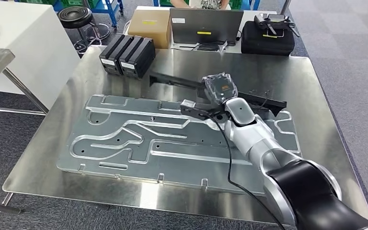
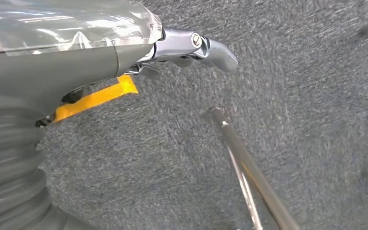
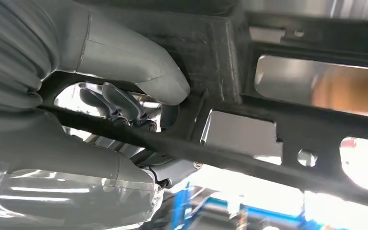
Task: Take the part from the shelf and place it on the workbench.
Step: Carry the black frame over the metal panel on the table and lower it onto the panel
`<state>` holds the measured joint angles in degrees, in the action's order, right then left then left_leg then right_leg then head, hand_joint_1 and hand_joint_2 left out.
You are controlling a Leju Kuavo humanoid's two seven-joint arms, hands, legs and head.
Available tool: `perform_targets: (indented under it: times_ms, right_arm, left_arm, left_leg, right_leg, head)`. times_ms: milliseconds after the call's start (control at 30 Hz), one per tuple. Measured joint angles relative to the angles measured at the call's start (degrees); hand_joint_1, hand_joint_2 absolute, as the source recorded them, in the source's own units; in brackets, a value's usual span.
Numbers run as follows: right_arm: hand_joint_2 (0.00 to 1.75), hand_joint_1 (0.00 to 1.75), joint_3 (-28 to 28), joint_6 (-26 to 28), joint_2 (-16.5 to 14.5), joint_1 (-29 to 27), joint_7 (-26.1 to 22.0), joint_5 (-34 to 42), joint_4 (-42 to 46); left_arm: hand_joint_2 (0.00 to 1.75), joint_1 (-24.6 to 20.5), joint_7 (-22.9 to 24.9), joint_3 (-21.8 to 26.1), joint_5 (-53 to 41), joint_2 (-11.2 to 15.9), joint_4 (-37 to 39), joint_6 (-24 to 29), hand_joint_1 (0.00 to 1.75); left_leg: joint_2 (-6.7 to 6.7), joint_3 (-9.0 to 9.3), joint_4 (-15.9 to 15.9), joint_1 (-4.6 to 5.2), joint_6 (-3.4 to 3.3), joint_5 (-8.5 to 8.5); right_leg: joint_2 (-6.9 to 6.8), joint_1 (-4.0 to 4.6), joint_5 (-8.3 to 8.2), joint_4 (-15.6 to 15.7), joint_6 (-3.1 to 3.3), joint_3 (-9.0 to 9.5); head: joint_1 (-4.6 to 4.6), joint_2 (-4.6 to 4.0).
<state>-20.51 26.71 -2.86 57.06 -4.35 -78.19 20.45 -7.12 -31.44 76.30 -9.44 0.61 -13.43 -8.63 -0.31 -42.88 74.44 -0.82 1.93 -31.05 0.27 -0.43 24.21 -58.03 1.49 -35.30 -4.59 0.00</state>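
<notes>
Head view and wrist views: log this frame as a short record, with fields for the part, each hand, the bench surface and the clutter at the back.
part: long black plastic frame part, held above the bench, its far end reaching towards the boxes
right hand: right hand grips the part, thumb pressed on it
left hand: left hand hangs over grey carpet, holding nothing that can be seen
bench surface: steel workbench carrying a large grooved aluminium plate
back clutter: two black boxes, cardboard box, laptop, black case
</notes>
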Motion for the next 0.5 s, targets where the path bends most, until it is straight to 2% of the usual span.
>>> perform_targets:
  times_ms: [33, 67, 100, 133, 200, 233, 300, 367, 433, 467, 500]
  right_arm:
    - [1.75, 1.75, -0.7, -0.3, -0.2, -0.7, 0.1, -0.5, -0.3]
    - [1.75, 1.75, -1.3, -0.4, -0.3, -1.2, 0.2, -0.8, -0.6]
    - [1.75, 1.75, -1.8, -0.5, -0.4, -1.4, 0.3, -1.1, -0.8]
    - [1.75, 1.75, -2.2, -0.5, -0.5, -1.5, 0.3, -1.2, -1.0]
    - [1.75, 1.75, -2.9, -0.8, -0.6, -1.5, 0.2, -1.5, -1.2]
    - [1.75, 1.75, -3.3, -1.0, -0.7, -1.6, 0.1, -1.7, -1.3]
    - [0.87, 0.87, -4.0, -1.3, -0.9, -1.9, -0.2, -2.2, -1.4]
    - [0.0, 0.0, -4.5, -1.3, -1.1, -2.1, -0.5, -2.4, -1.5]
    - [0.0, 0.0, -4.8, -1.2, -1.2, -2.6, -0.9, -2.4, -1.5]
    - [0.0, 0.0, -4.9, -1.2, -1.3, -2.9, -1.1, -2.4, -1.5]
    - [0.0, 0.0, -5.0, -1.1, -1.3, -3.3, -1.3, -2.3, -1.5]
  left_arm:
    - [1.75, 0.0, 0.0, -0.1, 0.0, 0.0, 0.0, 0.0, 0.0]
    - [1.75, 0.0, 0.0, -0.2, 0.0, 0.0, 0.0, 0.0, 0.0]
    - [1.75, 0.0, 0.1, -0.3, 0.0, 0.0, 0.0, 0.0, 0.0]
    - [1.75, 0.0, 0.0, -0.4, 0.0, 0.0, 0.0, 0.0, 0.0]
    - [1.75, -0.1, 0.0, -0.4, 0.0, 0.0, 0.0, 0.0, 0.0]
    - [1.75, -0.1, -0.1, -0.5, 0.0, 0.0, 0.1, 0.0, 0.0]
    - [1.75, -0.1, -0.4, -0.6, 0.0, 0.0, 0.1, -0.1, 0.0]
    - [1.75, -0.2, -0.9, -0.7, 0.0, 0.0, 0.1, -0.1, 0.0]
    - [1.75, -0.3, -1.2, -1.0, 0.0, 0.0, 0.1, 0.2, 0.0]
    - [1.31, -0.4, -1.2, -1.1, 0.0, 0.0, 0.1, 0.4, 0.0]
    - [0.87, -0.4, -1.2, -1.3, 0.0, 0.0, 0.1, 0.6, 0.0]
  left_leg:
    - [0.0, -0.17, -0.1, -0.04, 0.08, 0.81]
    - [0.02, 0.79, -2.4, -0.09, 0.09, 2.56]
    - [0.07, 2.55, -6.3, -0.16, 0.05, 4.71]
    - [0.1, 4.4, -10.1, -0.1, -0.08, 6.08]
    - [0.11, 6.68, -14.7, 0.03, -0.65, 7.15]
    - [0.08, 6.9, -15.1, 0.14, -0.98, 6.82]
    - [0.1, 7.04, -15.4, 0.03, -1.7, 6.98]
    - [0.18, 7.31, -15.7, -0.13, -2.4, 7.15]
    - [0.23, 7.4, -15.8, -0.17, -2.78, 7.15]
    - [0.24, 7.41, -15.8, -0.16, -2.84, 7.13]
    - [0.23, 7.44, -15.8, -0.16, -2.86, 7.12]
  right_leg:
    - [0.0, 0.04, 0.12, -0.1, 0.01, 0.02]
    - [0.03, 0.05, 0.29, -0.3, -0.05, 0.04]
    - [0.06, 0.05, 0.53, -0.6, -0.18, 0.06]
    - [0.12, 0.15, 0.78, -0.9, -0.39, 0.03]
    - [0.23, 0.35, 1.08, -1.3, -0.91, -0.08]
    - [0.27, 0.44, 1.09, -1.3, -1.17, -0.11]
    - [0.27, 0.34, 1.29, -1.4, -1.77, -0.05]
    - [0.16, 0.2, 2.99, -3.7, -2.39, -0.92]
    - [0.06, 0.07, 6.48, -10.4, -2.8, -3.98]
    - [0.05, 0.02, 7.89, -14.0, -2.93, -5.76]
    - [0.04, -0.06, 8.53, -16.6, -3.02, -7.07]
  head:
    - [0.0, 0.0]
    - [0.0, 0.0]
    - [0.0, 0.0]
    - [0.0, 0.0]
    - [0.0, 0.0]
    - [0.0, 0.0]
    - [0.0, 0.0]
    - [0.0, 0.0]
    - [0.0, 0.0]
    - [0.0, 0.0]
    - [0.0, 0.0]
